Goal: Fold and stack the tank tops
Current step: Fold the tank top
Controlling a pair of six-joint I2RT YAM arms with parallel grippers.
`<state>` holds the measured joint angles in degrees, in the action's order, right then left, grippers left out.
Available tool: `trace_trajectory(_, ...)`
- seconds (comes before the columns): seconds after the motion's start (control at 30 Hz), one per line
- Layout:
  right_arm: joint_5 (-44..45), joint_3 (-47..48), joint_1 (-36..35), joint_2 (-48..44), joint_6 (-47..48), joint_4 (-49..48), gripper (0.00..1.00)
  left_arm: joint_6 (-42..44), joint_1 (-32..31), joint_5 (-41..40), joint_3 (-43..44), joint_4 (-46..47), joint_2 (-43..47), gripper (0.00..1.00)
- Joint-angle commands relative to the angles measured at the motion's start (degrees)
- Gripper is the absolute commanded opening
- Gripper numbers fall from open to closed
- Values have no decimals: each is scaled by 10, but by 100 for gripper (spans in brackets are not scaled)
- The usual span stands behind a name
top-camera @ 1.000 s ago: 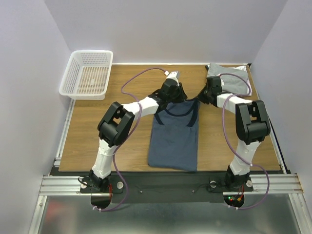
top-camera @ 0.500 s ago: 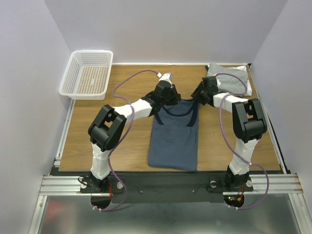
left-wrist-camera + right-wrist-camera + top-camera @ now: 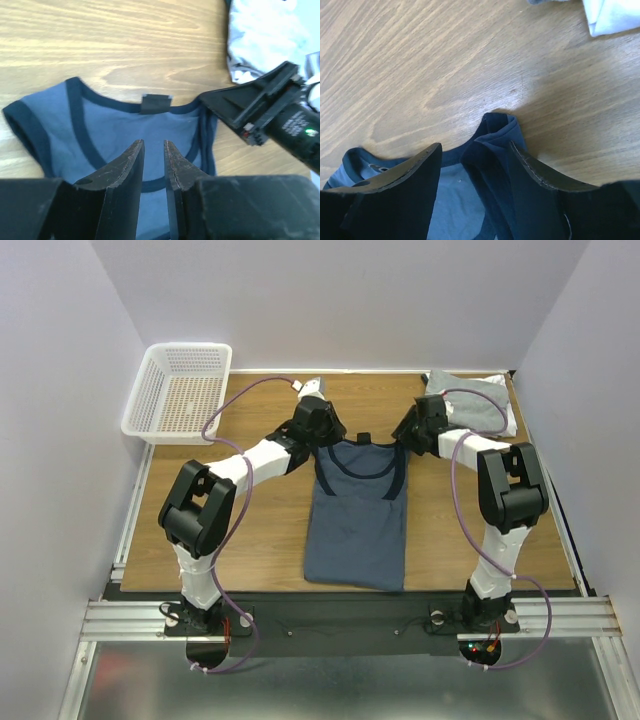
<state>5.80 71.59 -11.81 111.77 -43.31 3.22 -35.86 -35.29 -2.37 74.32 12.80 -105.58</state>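
The navy tank top (image 3: 355,520) lies flat in the middle of the table, straps toward the back. In the left wrist view its neckline and tag (image 3: 156,103) show beyond my left gripper (image 3: 152,142), which hovers over the cloth, open by a narrow gap and holding nothing. My left gripper (image 3: 328,437) stands at the left strap. My right gripper (image 3: 406,436) stands at the right strap. In the right wrist view that gripper (image 3: 475,145) is open wide, with the bunched right strap (image 3: 500,131) lying loose between its fingers. Folded grey and white tank tops (image 3: 478,405) sit at the back right.
A white mesh basket (image 3: 180,390) stands at the back left corner. The folded stack (image 3: 265,35) lies close behind the right arm, its white edge (image 3: 615,15) just beyond the right gripper. Bare wooden tabletop (image 3: 240,530) lies on both sides of the navy top.
My right gripper has opened and let go of the right strap. My left arm has swung left, taking its gripper from the neckline's middle to the left strap.
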Motion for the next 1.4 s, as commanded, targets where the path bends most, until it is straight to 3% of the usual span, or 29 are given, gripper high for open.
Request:
trace_trajectory(0.0,3,26,-11,-30,2,-1,61,3,7,-12,-14,-6,35,33)
trace_trajectory(0.37,37,41,-52,-73,30,22,61,-47,66,-117,-7,-102,35,34)
trace_trajectory(0.87,47,179,-174,26,143,57,60,-79,147,-25,-16,-93,7,37)
trace_trajectory(1.03,54,223,-214,70,184,62,53,-91,160,-18,-46,-75,27,37)
trace_trajectory(1.37,134,300,-291,139,241,69,50,-124,185,-38,-111,-67,109,37)
